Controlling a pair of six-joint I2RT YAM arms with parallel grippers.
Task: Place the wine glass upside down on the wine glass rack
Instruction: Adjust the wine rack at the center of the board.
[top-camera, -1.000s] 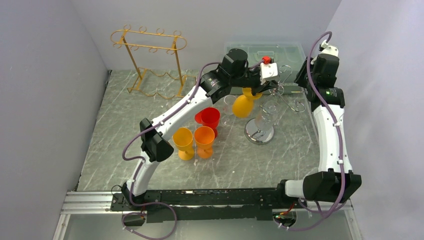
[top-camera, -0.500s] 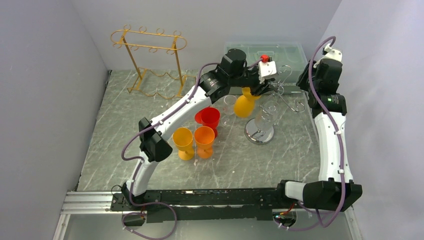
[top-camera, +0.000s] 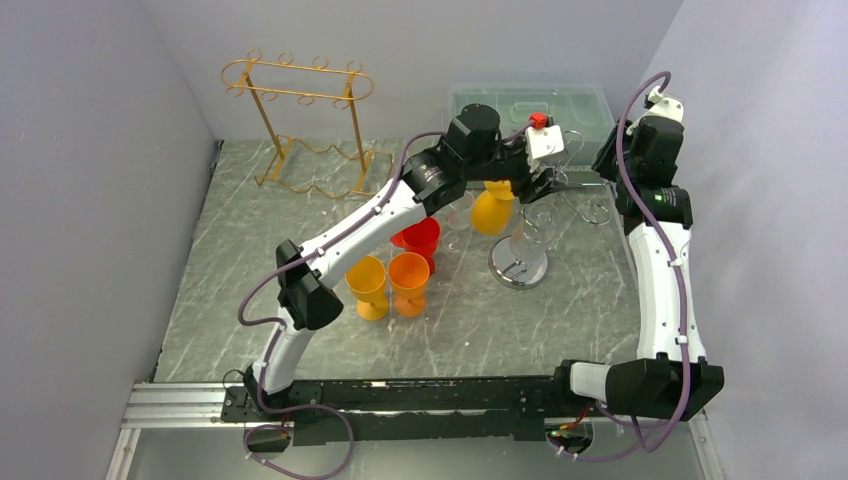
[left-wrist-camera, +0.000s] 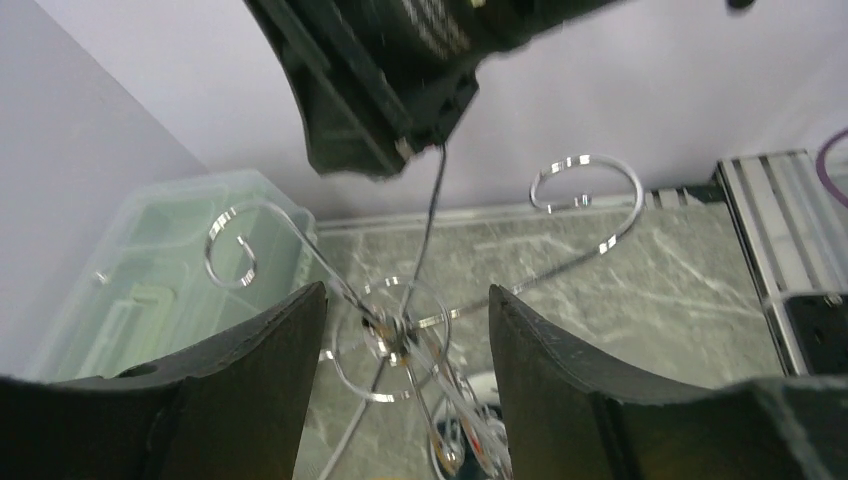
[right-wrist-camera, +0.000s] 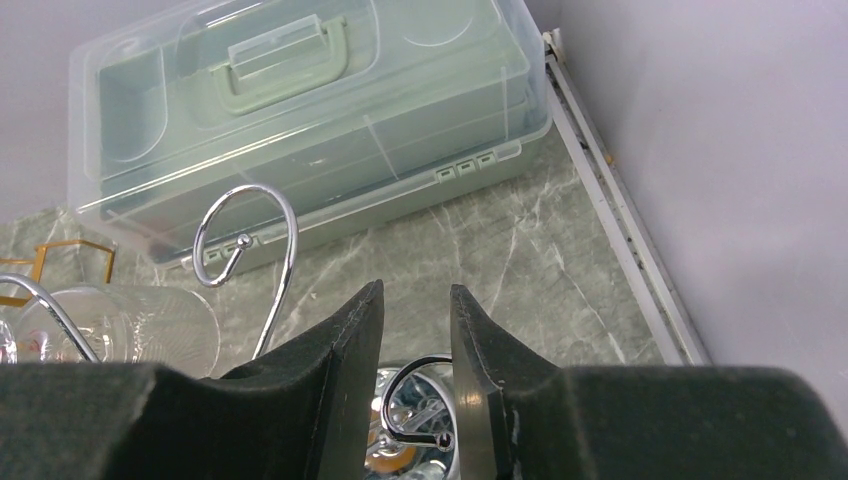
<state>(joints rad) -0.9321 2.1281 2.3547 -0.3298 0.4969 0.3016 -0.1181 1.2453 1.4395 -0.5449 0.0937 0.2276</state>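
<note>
Overhead, the yellow wine glass (top-camera: 491, 212) hangs upside down from the chrome wine glass rack (top-camera: 518, 268), bowl down and foot up at one of the rack's wire arms, on the left side of the rack. The rack stands on its round base at the right middle of the marble tabletop (top-camera: 560, 320).

The left end effector (left-wrist-camera: 405, 300) is up at the top of the rack, just to the right of the glass's foot. Its fingers are spread wide with nothing held between them; the rack's hub and curled hooks show beyond the gap.

The right end effector (right-wrist-camera: 415, 300) reaches in from the right. Its fingers are partly open, with one curled chrome hook of the rack between them, not yet gripped.

A clear glass (top-camera: 458, 208) stands just left of the yellow one. Nearer and to the left are a red goblet (top-camera: 420, 236) and two orange goblets (top-camera: 388, 284), close together. A gold wire rack (top-camera: 300, 120) stands at the far left, and a clear green-tinted storage box (right-wrist-camera: 300, 120) lies at the far right behind the chrome rack.
</note>
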